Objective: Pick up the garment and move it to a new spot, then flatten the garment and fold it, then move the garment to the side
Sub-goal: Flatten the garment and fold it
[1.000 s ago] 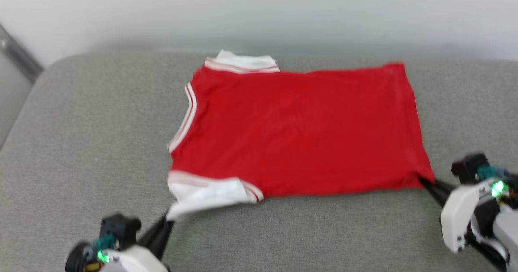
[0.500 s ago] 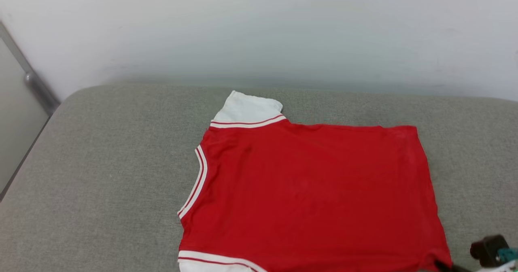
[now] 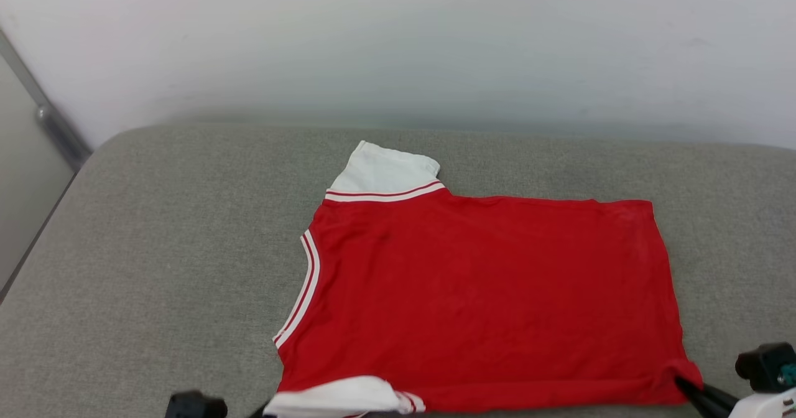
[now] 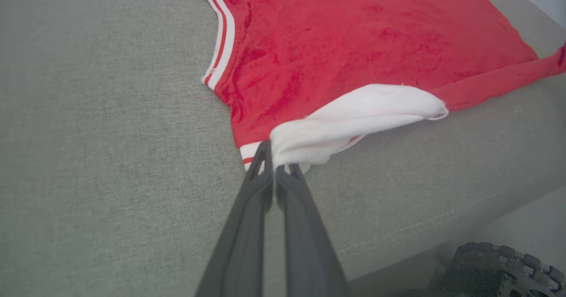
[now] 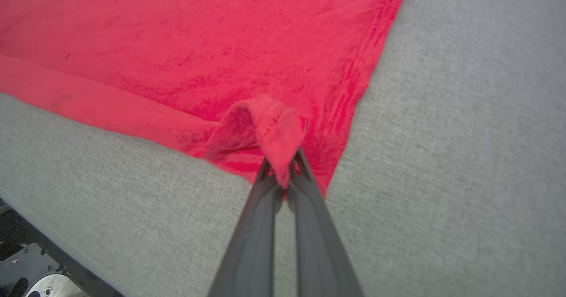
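Note:
The garment [image 3: 485, 293], a red shirt with white sleeves and striped trim, lies spread on the grey cushion [image 3: 155, 250], plain red face up, collar to the left. My left gripper [image 4: 275, 162] is shut on the near white sleeve [image 4: 353, 116], lifting it a little off the cushion. My right gripper [image 5: 283, 173] is shut on the near red hem corner [image 5: 276, 127], which is bunched and raised; its dark fingers [image 3: 699, 394] show at the shirt's lower right corner. The far white sleeve [image 3: 385, 169] lies flat.
A pale wall [image 3: 398, 45] rises behind the cushion. The cushion's front edge [image 4: 420, 230] runs just below both grippers, with the robot's base [image 4: 499, 270] under it. A grey metal bar [image 3: 53, 125] stands at the far left.
The head camera has tilted up, so the shirt sits lower in the picture. Both grippers keep their hold; the near sleeve and hem corner are lifted and drawn slightly inward.

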Robot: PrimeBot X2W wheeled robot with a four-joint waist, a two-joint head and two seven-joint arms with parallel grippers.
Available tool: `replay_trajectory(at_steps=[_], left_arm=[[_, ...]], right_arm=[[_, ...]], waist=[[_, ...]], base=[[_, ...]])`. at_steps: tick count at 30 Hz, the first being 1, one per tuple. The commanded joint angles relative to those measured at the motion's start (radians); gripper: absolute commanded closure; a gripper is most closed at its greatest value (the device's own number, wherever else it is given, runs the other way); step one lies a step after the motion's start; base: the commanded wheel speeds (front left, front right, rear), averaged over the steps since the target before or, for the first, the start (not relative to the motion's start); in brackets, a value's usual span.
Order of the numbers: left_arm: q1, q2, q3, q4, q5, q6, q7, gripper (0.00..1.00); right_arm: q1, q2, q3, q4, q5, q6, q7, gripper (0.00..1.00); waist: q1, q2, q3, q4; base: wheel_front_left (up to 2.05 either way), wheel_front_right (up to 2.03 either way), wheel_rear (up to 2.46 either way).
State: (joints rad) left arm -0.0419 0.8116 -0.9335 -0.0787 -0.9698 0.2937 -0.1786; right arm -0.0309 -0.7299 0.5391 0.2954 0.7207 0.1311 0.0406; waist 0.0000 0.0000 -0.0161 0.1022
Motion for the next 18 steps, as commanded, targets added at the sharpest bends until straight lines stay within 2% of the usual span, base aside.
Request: replay_trajectory(at_steps=[1,7,18], left_arm=[[-0.051,0.009,0.003,0.008,0.019,-0.017,0.017,1.00],[-0.232,-0.005,0.027,0.041,0.063,-0.066,0.085,1.00],[-0.502,-0.052,0.052,0.224,0.111,-0.189,0.147,1.00]], right_arm=[[-0.012,0.009,-0.024,-0.017,-0.014,-0.001,0.011,1.00],[-0.050,0.034,-0.100,-0.083,-0.047,-0.001,0.061,1.00],[-0.155,0.066,-0.192,-0.139,-0.070,-0.001,0.138,1.00]], waist=[[0.0000,0.0000,0.006,-0.004],[0.0000,0.0000,0.056,-0.020],[0.0000,0.0000,0.203,-0.064]], base=[[0.00,0.00,0.00],[0.00,0.00,0.00],[0.00,0.00,0.00]])
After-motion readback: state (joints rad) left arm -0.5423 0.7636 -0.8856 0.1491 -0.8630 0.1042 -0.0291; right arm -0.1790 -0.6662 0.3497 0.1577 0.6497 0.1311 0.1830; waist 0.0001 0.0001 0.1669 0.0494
